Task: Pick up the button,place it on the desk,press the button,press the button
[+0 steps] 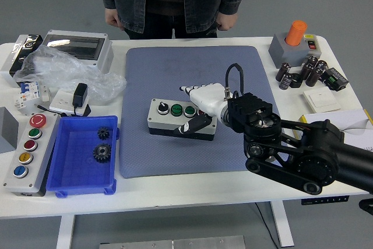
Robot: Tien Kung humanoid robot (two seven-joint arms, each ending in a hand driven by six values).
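Observation:
A grey button box (pixel 169 119) with a black selector knob, two green buttons and a red one lies on the blue-grey mat (pixel 175 74) in the middle of the table. My right hand (pixel 197 108) is white, comes in from the right on a black arm and lies over the box's right end, covering the red button. Its fingers (pixel 187 90) are stretched out flat toward the left above the box's top, and the thumb (pixel 192 125) hangs over the box's front face. It grasps nothing. My left arm is out of view.
A person stands at the far edge, hands at their sides. A blue bin (pixel 81 155) with two gears and a second button box (pixel 26 153) lie at the left. A plastic bag (pixel 64 74), an enclosure (pixel 78 48), capacitors (pixel 303 74) and an orange-capped grey box (pixel 291 42) stand around.

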